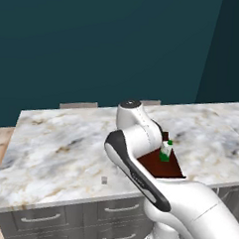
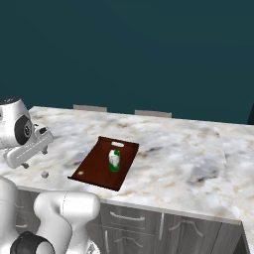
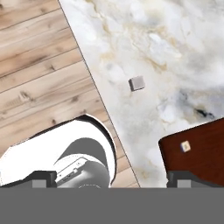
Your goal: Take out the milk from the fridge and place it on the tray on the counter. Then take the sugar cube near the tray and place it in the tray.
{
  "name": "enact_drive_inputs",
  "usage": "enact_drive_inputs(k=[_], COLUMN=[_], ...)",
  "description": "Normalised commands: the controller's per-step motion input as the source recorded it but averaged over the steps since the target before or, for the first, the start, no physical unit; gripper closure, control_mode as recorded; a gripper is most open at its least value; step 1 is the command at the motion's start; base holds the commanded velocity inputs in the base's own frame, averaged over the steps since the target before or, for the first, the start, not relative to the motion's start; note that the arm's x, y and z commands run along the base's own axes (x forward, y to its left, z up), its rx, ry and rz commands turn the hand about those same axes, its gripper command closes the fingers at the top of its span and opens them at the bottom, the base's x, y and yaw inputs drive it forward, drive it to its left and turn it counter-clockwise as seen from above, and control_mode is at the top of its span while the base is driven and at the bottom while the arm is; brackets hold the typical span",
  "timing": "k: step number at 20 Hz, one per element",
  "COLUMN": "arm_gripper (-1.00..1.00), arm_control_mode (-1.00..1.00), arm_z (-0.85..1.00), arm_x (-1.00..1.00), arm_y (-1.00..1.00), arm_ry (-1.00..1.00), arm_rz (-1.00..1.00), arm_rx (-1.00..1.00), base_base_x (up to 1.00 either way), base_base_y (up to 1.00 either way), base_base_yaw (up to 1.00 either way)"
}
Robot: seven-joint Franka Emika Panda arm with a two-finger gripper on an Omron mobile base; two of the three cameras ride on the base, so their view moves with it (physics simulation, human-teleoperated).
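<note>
The jaws [image 2: 37, 149] stand spread wide and carry nothing, hovering above the table [image 1: 60, 143] beside the tray's near-left corner. In the hand view the two dark finger tips [image 3: 43, 178] rise far apart at the bottom edge, and the sugar cube [image 3: 137, 83] lies ahead of them on bare marble, apart from both and off to one side of their midline. The right base view places the same cube [image 2: 44, 174] just beside the tray [image 2: 94, 168], close to the table's front edge.

The milk [image 2: 114, 160] stands upright on the tray, so the first part of the task appears done; the step in hand is judged to be the cube pickup.

Recommendations: bring the jaws over the cube until it sits midway between the tips, square the fingers to its flat faces, then descend straight. The cube is tiny and light, so a glancing finger would likely push it toward the edge. Close only once both tips flank it, just above the marble. A small pale speck [image 3: 186, 146] lies on the tray's corner; what it is cannot be told.
</note>
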Motion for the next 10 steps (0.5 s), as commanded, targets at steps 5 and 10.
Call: enact_drive_inputs(k=[5, 10], arm_gripper=[-1.00, -1.00], arm_control_mode=[-1.00, -1.00], arm_z=[-0.37, -0.23], arm_x=[0.00, 0.00], arm_y=[0.00, 0.01], arm_ry=[0.04, 0.02], arm_rz=[0.00, 0.00], arm_rx=[0.00, 0.00], base_base_x=[0.00, 0.00], base_base_y=[0.00, 0.00], base_base_yaw=[0.00, 0.00])
